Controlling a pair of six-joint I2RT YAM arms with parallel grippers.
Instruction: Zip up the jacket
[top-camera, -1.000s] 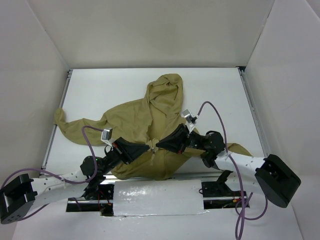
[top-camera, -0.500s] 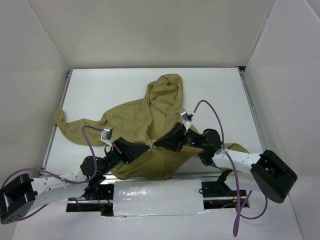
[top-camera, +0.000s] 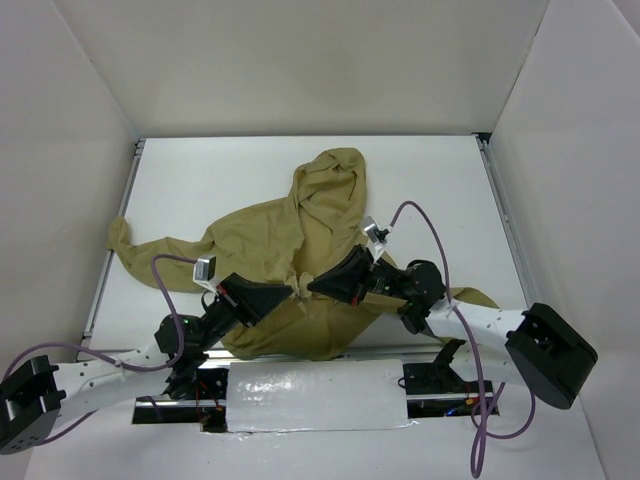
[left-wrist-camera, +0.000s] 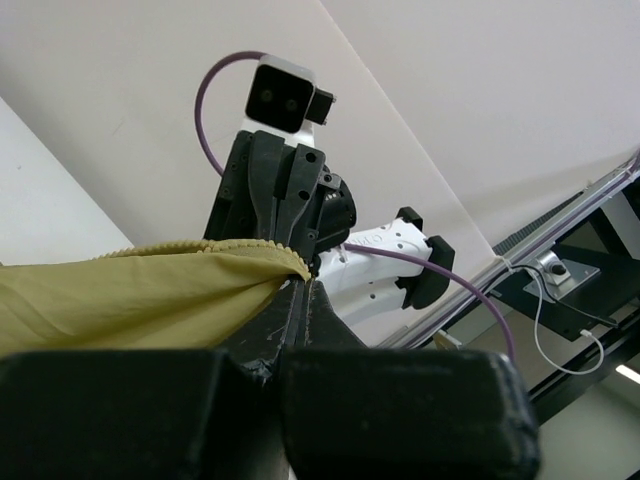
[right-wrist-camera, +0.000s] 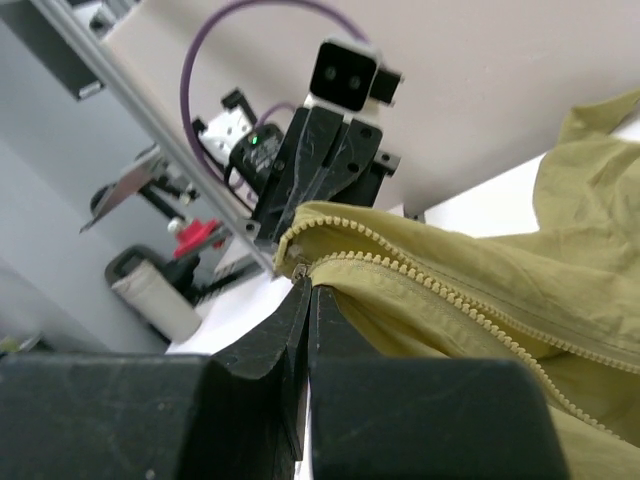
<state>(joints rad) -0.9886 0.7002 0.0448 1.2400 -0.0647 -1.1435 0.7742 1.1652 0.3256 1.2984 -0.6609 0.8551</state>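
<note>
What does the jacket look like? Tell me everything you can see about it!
The jacket is soft, wrinkly, olive-tan cloth, lying crumpled on the white table. Its hood points to the far side, and one long sleeve stretches out to the left. The front is open, with matching zipper teeth along its edges. Near the bottom, the left gripper and the right gripper each pinch a front edge, shut on the cloth.

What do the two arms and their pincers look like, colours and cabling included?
Both arms match: the left arm and right arm have white links, black joints and a bulky black block at the elbow. A purple cable loops along each. The left pincer and right pincer are black, tapering to thin tips, each with a small silver-white camera box above.
</note>
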